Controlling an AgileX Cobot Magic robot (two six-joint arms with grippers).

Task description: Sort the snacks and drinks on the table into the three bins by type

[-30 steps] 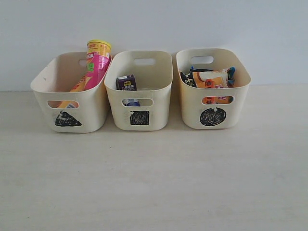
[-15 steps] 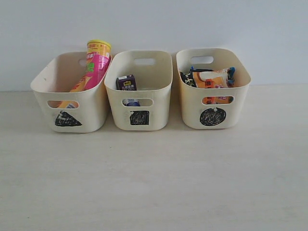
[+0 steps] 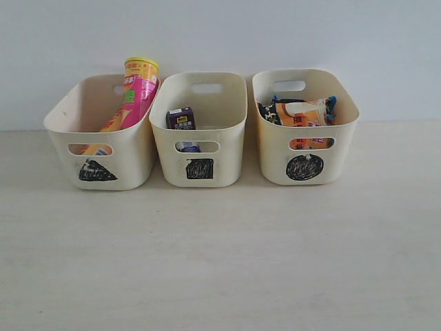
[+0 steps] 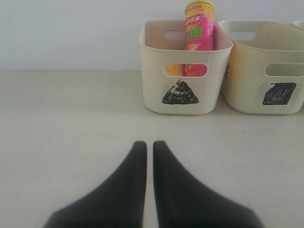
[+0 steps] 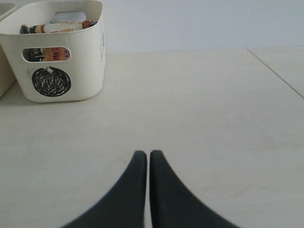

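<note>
Sorting looks done. Ahead of the left claw (image 4: 149, 145), pinched shut and empty, the triangle bin (image 4: 152, 90) holds both tall snacks. The pink chip tube (image 4: 199, 29) leans lid-up, its long axis tilted, beside the orange-yellow tube (image 3: 114, 124). The drink carton (image 3: 181, 118) stands upright in the square bin (image 3: 165, 152). Noodle packets (image 3: 303, 114) lie flat in the circle bin (image 5: 85, 71), ahead of the right claw (image 5: 147, 155), likewise shut and empty.

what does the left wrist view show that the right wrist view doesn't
Only the left wrist view: the left gripper, shut, the triangle-marked bin holding the pink chip tube, and the next bin's black square mark. Only the right wrist view: the right gripper, shut, and the circle-marked bin with noodle packets. Both: the pale table and the white wall.
</note>
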